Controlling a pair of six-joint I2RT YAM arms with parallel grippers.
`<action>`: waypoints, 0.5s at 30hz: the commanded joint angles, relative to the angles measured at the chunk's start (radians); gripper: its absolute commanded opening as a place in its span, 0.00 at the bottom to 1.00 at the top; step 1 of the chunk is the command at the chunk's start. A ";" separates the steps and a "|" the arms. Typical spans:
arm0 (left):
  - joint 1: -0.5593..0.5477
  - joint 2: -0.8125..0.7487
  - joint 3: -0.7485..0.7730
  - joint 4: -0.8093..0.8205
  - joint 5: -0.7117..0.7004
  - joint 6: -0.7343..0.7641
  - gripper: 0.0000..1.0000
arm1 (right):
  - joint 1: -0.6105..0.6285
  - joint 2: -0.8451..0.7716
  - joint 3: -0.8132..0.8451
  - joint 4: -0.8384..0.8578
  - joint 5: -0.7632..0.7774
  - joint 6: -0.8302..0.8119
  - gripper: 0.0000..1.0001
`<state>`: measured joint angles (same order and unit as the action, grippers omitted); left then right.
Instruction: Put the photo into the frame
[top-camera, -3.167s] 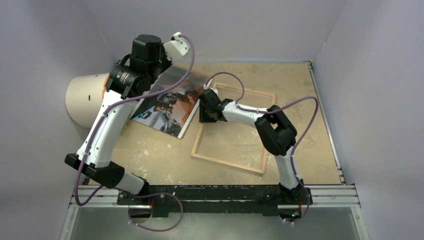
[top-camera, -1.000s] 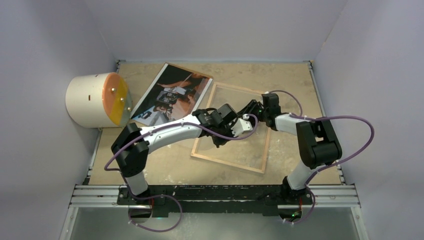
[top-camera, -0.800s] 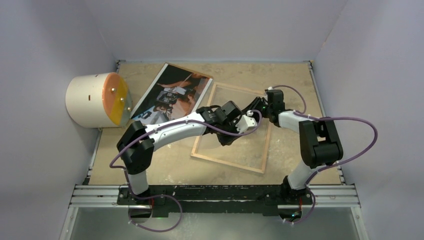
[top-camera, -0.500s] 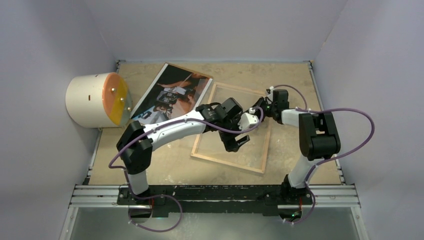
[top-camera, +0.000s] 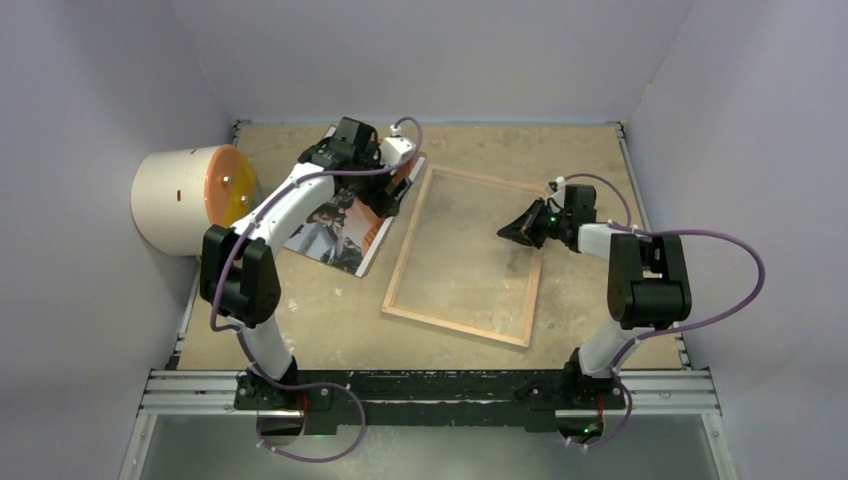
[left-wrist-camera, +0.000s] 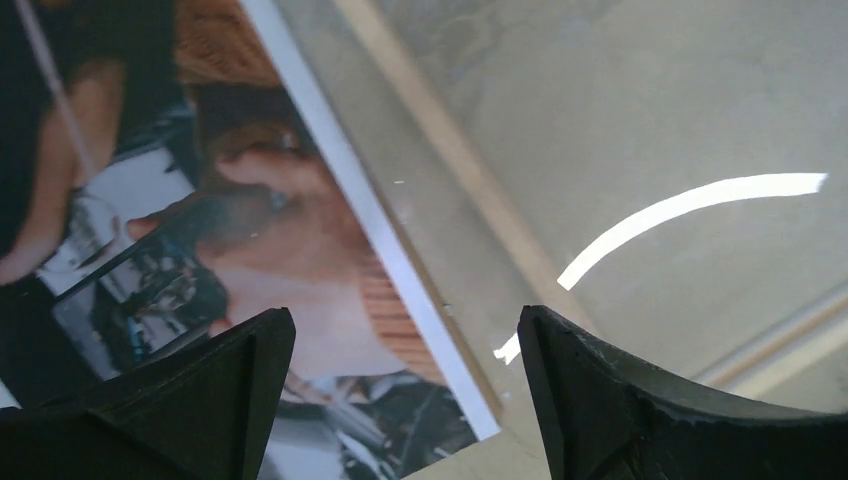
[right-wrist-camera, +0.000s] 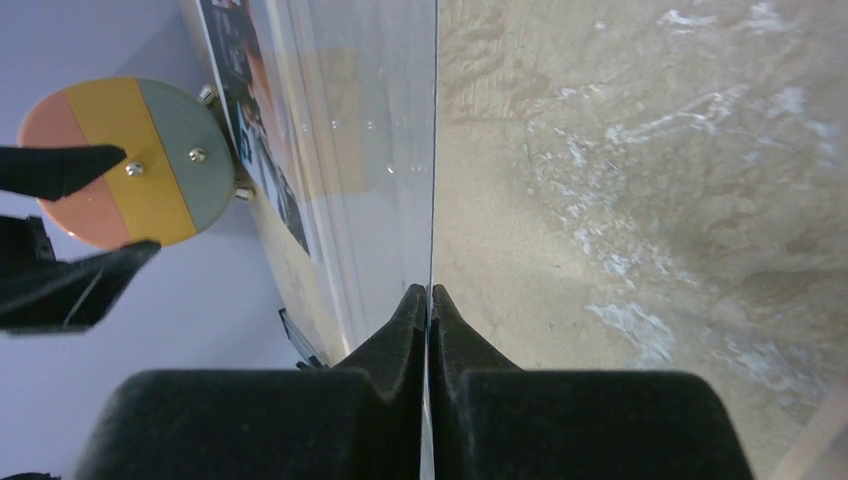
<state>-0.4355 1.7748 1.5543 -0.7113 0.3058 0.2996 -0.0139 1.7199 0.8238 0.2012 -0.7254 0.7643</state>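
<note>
The photo (top-camera: 335, 215), a dark glossy print with orange tones, lies face up at the back left. My left gripper (top-camera: 383, 192) hangs open just above its right edge; the photo (left-wrist-camera: 200, 200) and its white border pass between the spread fingers (left-wrist-camera: 620, 400). The frame (top-camera: 455, 328) lies flat with its wood-brown side up in the middle, and its rail (left-wrist-camera: 470, 170) runs beside the photo. My right gripper (top-camera: 512, 232) sits over the frame's right side, shut on the thin edge of the clear glass pane (right-wrist-camera: 433, 150).
A cream cylinder with an orange and yellow end face (top-camera: 190, 200) lies at the left wall and also shows as a disc (right-wrist-camera: 130, 160) in the right wrist view. The sandy board (top-camera: 600, 180) is walled at the back and both sides.
My left arm has swung from over the frame's middle back to the photo, and its gripper has opened. My right gripper has closed on the glass pane's edge at the frame's right side.
</note>
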 joint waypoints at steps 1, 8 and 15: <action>0.061 0.059 0.014 0.058 -0.044 0.090 0.87 | -0.032 -0.049 -0.023 -0.050 -0.022 -0.039 0.00; 0.075 0.093 -0.053 0.124 -0.061 0.100 0.87 | -0.062 -0.081 -0.025 -0.128 -0.014 -0.085 0.00; 0.074 0.123 -0.065 0.157 -0.010 0.063 0.89 | -0.066 -0.103 -0.039 -0.144 -0.010 -0.093 0.00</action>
<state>-0.3603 1.8915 1.4887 -0.6235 0.2504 0.3775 -0.0750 1.6478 0.7959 0.0929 -0.7250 0.6987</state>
